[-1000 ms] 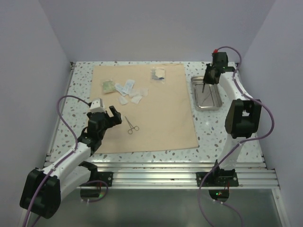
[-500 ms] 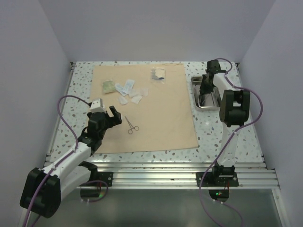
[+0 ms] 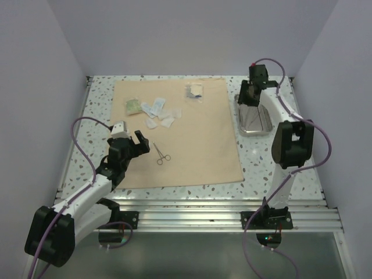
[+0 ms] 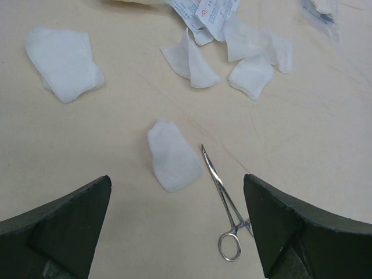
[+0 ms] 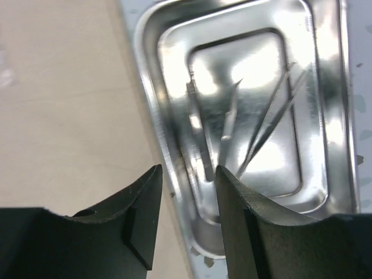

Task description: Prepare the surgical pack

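Note:
The tan wrap sheet (image 3: 192,139) lies flat mid-table. On it are white gauze packets (image 3: 158,111), a clear packet (image 3: 195,91) and steel forceps (image 3: 161,154). My left gripper (image 3: 132,145) hovers open just left of the forceps. In the left wrist view the left gripper (image 4: 177,180) frames a gauze piece (image 4: 171,157) and the forceps (image 4: 224,203). The steel tray (image 3: 264,125) sits right of the sheet with thin instruments (image 5: 261,128) inside. My right gripper (image 3: 246,99) is at the tray's far left corner. Its partly open jaws (image 5: 188,171) hover above the tray rim (image 5: 152,116).
The speckled tabletop (image 3: 279,168) shows around the sheet. Pale walls close in the left, back and right sides. An aluminium rail (image 3: 192,206) runs along the near edge where both arm bases stand. More gauze pieces (image 4: 61,61) lie ahead of the left gripper.
The right gripper held a thin instrument over the tray, dipped into the tray, then shifted to the tray's far left rim without it. The left arm has not moved.

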{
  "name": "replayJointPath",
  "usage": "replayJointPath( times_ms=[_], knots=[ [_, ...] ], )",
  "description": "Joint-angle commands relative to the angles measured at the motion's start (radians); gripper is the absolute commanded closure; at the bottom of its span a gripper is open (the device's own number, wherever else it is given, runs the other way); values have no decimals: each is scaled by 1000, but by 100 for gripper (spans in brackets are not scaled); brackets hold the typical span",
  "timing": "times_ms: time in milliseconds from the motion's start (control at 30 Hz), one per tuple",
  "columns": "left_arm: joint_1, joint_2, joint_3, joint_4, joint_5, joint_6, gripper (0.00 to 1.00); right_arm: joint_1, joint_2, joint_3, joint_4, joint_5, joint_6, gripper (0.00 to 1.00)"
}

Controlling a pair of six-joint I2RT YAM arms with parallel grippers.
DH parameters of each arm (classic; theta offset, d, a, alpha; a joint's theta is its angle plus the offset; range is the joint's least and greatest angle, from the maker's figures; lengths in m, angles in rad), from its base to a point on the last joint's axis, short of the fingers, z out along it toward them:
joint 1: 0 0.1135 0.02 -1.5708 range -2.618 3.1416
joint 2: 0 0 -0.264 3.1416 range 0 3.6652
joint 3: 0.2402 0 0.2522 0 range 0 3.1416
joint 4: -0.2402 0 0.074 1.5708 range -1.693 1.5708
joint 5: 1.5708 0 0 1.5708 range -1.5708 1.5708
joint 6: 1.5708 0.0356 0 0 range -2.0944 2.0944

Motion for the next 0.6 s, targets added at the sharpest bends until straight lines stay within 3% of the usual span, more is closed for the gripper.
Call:
replayJointPath(
  times_ms=[0, 233, 400, 567],
  knots=[
    [6, 6, 0, 43, 3, 11, 0, 189, -191, -44, 42, 1, -53, 54],
    [8, -42, -3, 9, -64, -27, 0, 577, -211, -147, 107, -4, -38, 54],
    [64, -88, -31, -26, -103, -87, 0, 735, -131, -116, 136, 17, 7, 52],
    [247, -62, -71, 24, 121, -112, 0, 837, -53, -73, 141, 19, 33, 52]
  ],
)
